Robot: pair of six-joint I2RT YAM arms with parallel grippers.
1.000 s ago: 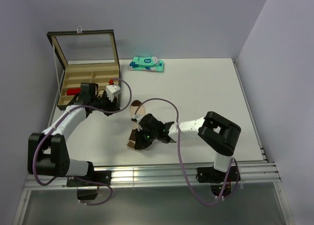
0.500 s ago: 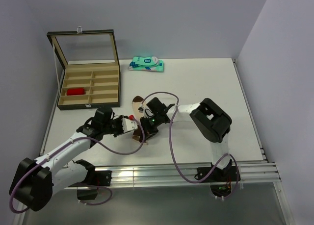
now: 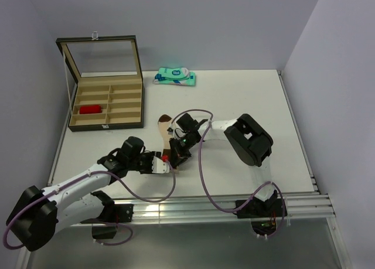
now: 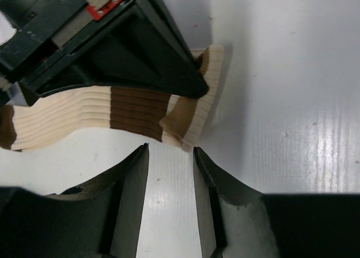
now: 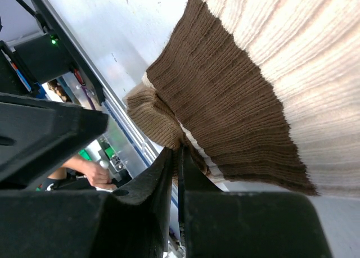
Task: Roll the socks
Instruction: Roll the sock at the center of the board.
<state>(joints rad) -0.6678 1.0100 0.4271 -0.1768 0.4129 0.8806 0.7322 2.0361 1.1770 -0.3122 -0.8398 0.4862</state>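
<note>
Near the centre of the overhead view I see the beige sock point(image 3: 164, 127) lying on the white table point(image 3: 252, 99). Its brown toe points toward the top of the frame and its cuff toward the bottom, where both arms meet.

1. Right gripper point(image 5: 177, 155): pressed together and pinching the beige sock. In its wrist view the tan cuff edge is bunched and drawn in between the two fingers, with the wide brown band and ribbed cream fabric filling the upper right of the frame.
2. Left gripper point(image 4: 170, 152): jaws spread, bare table between them, nothing held. In its wrist view the fingertips point(image 4: 142, 155) stand just beside the folded-over cuff; I cannot tell whether they touch it. The black body of the right gripper covers the upper left of that frame, lying over the sock.
3. Red sock point(image 3: 89, 109): inside a left-hand compartment of the open box point(image 3: 106, 127), upper left of the overhead view, well apart from both grippers.
4. Teal-and-white packet point(image 3: 174, 77): flat at the top centre of the table.
</note>
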